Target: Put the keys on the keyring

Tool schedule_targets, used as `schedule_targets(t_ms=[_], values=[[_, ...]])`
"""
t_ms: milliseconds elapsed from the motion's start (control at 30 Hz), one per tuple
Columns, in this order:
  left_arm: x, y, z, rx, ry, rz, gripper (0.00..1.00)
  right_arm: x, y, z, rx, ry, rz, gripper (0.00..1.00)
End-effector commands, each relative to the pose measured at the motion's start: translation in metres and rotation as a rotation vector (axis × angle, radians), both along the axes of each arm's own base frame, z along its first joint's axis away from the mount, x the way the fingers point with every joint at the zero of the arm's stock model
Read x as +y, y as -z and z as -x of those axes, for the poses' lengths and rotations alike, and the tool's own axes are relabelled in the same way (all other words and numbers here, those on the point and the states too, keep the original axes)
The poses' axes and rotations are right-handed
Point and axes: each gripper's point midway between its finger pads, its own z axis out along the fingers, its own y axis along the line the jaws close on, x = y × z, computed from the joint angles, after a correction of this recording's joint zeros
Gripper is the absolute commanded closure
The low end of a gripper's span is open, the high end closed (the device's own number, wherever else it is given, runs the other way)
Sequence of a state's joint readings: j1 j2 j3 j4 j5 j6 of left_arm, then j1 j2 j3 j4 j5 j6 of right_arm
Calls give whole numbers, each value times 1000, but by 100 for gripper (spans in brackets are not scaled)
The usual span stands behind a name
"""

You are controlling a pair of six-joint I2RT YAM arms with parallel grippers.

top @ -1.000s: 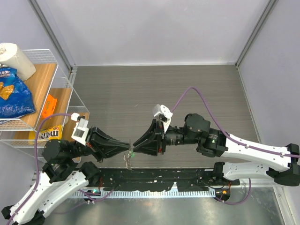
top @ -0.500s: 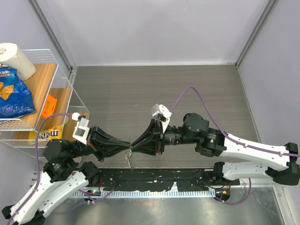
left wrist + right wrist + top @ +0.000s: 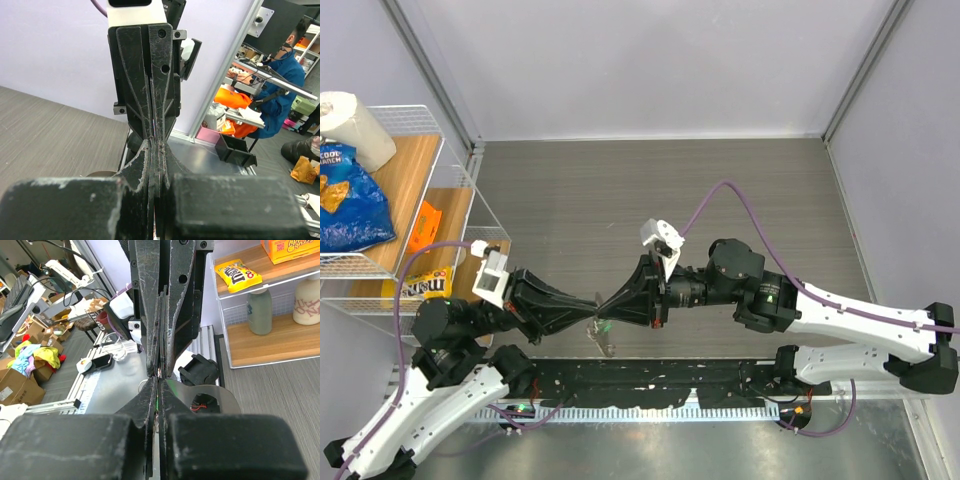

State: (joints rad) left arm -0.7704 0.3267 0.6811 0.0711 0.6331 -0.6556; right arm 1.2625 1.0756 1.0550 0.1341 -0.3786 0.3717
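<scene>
Above the table's near edge my two grippers meet tip to tip. My left gripper [image 3: 592, 316] is shut, and from the meeting point the keyring [image 3: 604, 343] hangs down with its grey-beige strap. My right gripper [image 3: 605, 318] is shut too, with a sliver of a green-headed key [image 3: 158, 402] showing between its fingers. In the left wrist view my left gripper [image 3: 155, 144] is pressed shut against the right fingers [image 3: 165, 75] opposite. The right wrist view shows my right gripper [image 3: 159, 381] facing the left fingers [image 3: 145, 305]. The ring itself is hidden between the fingertips.
A wire shelf [image 3: 450, 190] stands at the left with a blue chip bag [image 3: 348, 200], a paper roll [image 3: 352, 120], an orange packet [image 3: 423, 228] and a yellow candy bag [image 3: 427, 285]. A black rail [image 3: 650, 378] runs along the near edge under the grippers.
My right gripper has closed its jaws and slid a little left against the left gripper's tips. The hanging strap has shifted slightly right. The left arm holds still.
</scene>
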Motion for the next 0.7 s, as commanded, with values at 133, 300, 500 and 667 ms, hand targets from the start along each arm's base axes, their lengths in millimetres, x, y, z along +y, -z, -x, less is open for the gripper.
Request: schedule_targets(t_ms=[133, 300, 500, 667], values=[[6, -15, 5, -30, -4, 48, 100, -2, -23, 8, -51, -29, -31, 95], [5, -12, 15, -16, 52, -10, 78, -8, -12, 15, -81, -81, 91, 95], [-1, 5, 26, 37, 150, -123, 66, -13, -4, 20, -105, -125, 205, 95], [-4, 22, 26, 86, 172, -197, 66, -15, 6, 22, -95, -151, 286, 95]])
